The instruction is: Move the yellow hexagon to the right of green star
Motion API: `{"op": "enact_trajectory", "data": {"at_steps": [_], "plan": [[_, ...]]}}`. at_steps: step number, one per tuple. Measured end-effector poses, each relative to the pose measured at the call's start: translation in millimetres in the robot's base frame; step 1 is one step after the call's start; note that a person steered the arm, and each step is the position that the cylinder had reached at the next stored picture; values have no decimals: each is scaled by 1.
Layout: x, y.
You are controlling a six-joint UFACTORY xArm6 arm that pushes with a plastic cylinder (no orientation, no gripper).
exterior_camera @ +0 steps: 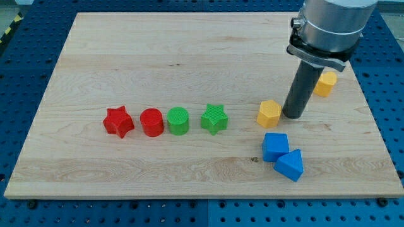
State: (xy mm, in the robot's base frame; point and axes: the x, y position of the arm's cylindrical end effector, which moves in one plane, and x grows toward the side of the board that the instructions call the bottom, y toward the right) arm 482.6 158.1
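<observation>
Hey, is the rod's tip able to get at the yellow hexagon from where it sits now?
Probably yes. My tip sits just to the view's right of the yellow hexagon, nothing between them, and the wood toward the green star is clear.

The arm [331, 25] comes down from the view's top right corner, over the far right part of the table [158, 57]. Its wide grey body ends in a dark collar [317, 52], clamped around it. Below the collar a straight dark rod [303, 85] hangs almost upright, leaning slightly. My tip [293, 115] rests on the table surface, right of its middle and nearer the right edge.
</observation>
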Motion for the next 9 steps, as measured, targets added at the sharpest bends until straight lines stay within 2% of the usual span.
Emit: {"op": "enact_trajectory", "data": {"at_steps": [6, 9], "plan": [[0, -10], [13, -51]]}}
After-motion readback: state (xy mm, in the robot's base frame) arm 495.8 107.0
